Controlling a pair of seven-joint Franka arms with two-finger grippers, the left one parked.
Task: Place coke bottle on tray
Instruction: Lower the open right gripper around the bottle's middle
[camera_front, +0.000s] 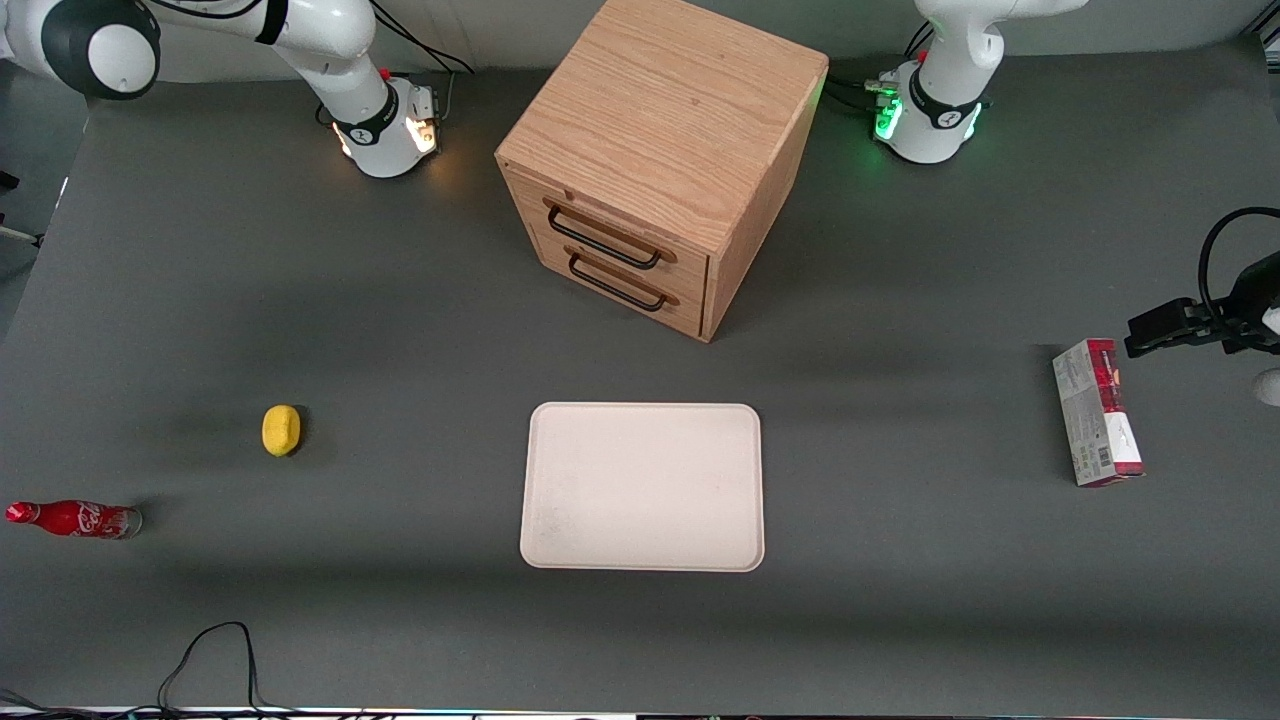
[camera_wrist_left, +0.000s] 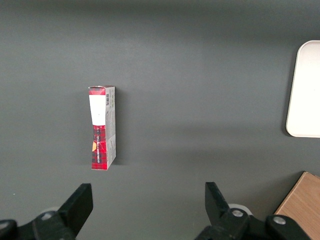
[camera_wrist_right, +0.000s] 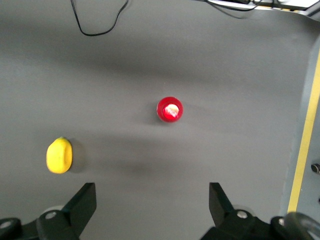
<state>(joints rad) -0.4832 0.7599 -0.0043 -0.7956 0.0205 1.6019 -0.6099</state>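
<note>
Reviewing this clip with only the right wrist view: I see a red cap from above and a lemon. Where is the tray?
Observer: The tray lies in front of the wooden drawer cabinet, with nothing on it.
Operator: The claw hangs open above the table near that cap. Is it on the coke bottle?
Observer: Yes, the front view shows its white script; it stands toward the working arm's end, nearer the front camera than the lemon.
Operator: Anything else?
Observer: A red-and-grey carton toward the parked arm's end.

One coke bottle (camera_front: 75, 518); one tray (camera_front: 643, 486); one lemon (camera_front: 281, 430)
</note>
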